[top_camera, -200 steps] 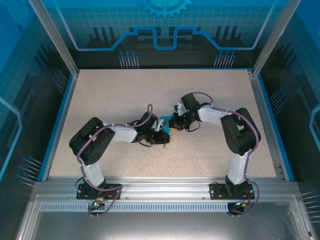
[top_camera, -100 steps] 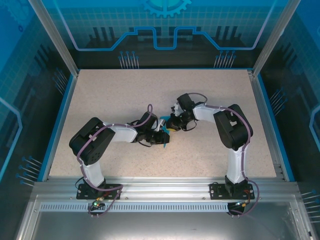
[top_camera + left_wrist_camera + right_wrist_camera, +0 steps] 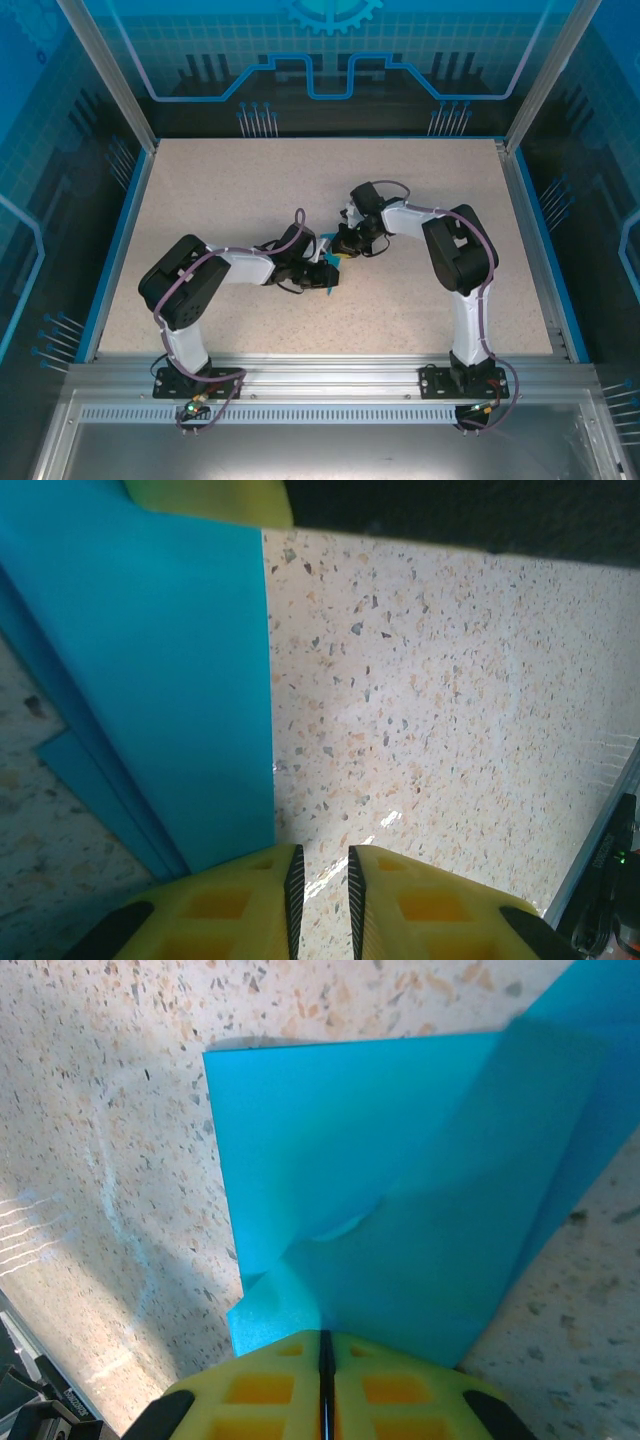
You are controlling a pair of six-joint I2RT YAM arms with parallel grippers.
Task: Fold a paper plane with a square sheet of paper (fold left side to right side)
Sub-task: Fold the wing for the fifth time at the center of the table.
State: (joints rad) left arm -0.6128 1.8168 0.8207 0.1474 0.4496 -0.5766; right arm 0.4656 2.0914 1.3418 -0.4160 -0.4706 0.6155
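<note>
Bright, even light; soft shadows.

The tabletop (image 3: 250, 190) is pale and sandy, with lots of tiny dark and brown specks in it. A dark blue strip (image 3: 118, 235) runs along its left, back and right edges. Shiny grey metal posts (image 3: 105, 70) stand up at the back corners and lean outward. See-through walls close in the sides. The back wall (image 3: 330, 60) is blue with bright lines on it, and part of a gear picture (image 3: 333, 12) sits at the top. Along the near edge lies a silver metal rail (image 3: 330, 385).
</note>
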